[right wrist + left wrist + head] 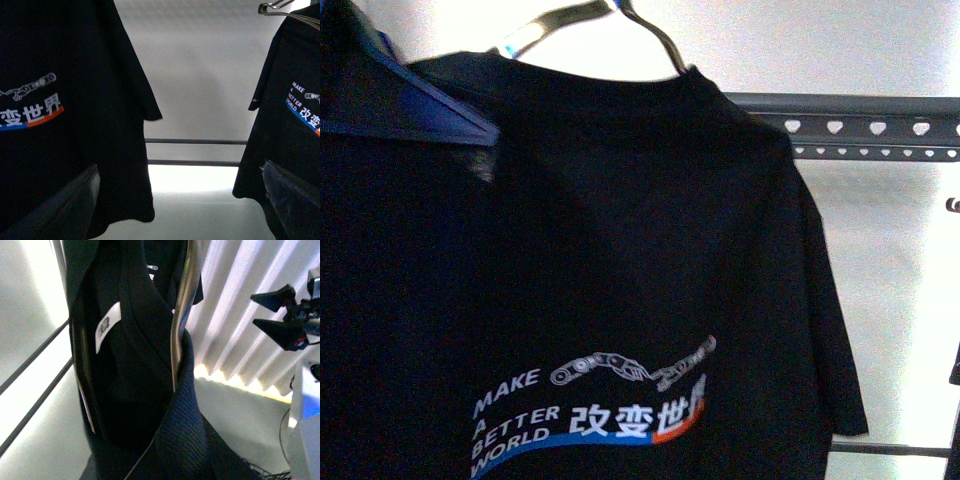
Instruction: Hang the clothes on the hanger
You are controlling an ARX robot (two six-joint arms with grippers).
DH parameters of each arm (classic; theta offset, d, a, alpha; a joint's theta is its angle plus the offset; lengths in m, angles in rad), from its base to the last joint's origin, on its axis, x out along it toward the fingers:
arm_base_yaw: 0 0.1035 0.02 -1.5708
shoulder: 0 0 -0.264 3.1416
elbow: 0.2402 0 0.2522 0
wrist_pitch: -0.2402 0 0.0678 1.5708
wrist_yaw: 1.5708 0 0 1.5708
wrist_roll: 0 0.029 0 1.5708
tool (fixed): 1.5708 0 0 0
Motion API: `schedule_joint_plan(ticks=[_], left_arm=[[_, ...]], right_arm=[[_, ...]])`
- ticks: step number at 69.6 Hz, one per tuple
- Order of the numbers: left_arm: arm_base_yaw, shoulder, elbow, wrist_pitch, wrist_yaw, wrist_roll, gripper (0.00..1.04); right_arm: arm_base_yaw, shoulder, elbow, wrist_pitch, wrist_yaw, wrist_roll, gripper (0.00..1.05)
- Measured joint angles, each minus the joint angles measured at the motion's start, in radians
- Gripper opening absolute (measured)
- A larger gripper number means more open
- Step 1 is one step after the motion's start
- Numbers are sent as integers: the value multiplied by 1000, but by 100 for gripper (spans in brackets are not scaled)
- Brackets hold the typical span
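The right pincer (179, 167) is seen spread wide, nothing being held between its two dark fingers (75, 200); the left pincer (420, 112), a blue-edged bar against one shoulder of the T-shirt (620, 250), cannot be judged spread or closed; this one T-shirt is carried on one wire hanger (655, 35), close before the front camera, the hook higher than the heart-punched rail (860, 127) of the rack (880, 152) shown beside its other shoulder; one white label (107, 327) is seen inside the collar; a second T-shirt (295, 115) is hung well apart on a second wire hanger (272, 7); two thin bars (195, 141) are seen between them.
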Motion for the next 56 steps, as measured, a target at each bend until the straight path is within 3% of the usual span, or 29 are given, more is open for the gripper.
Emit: schedule_joint_plan(ticks=[11, 21, 34, 50, 51, 54, 56], left_arm=[[-106, 68, 78, 107, 22, -31, 4], [-177, 95, 179, 49, 35, -28, 4], [-199, 84, 141, 203, -36, -87, 4], [-197, 84, 130, 207, -53, -126, 4], [-197, 84, 130, 207, -53, -127, 4], [-197, 84, 130, 207, -53, -129, 4], [-195, 84, 130, 207, -54, -129, 4]], right_arm=[[0, 0, 0, 0, 0, 0, 97], [0, 0, 0, 0, 0, 0, 97], [0, 0, 0, 0, 0, 0, 97], [0, 0, 0, 0, 0, 0, 97], [-2, 1, 0, 0, -11, 2, 97], [-58, 43, 10, 13, -191, 35, 97], [-135, 113, 28, 46, -376, 55, 97]])
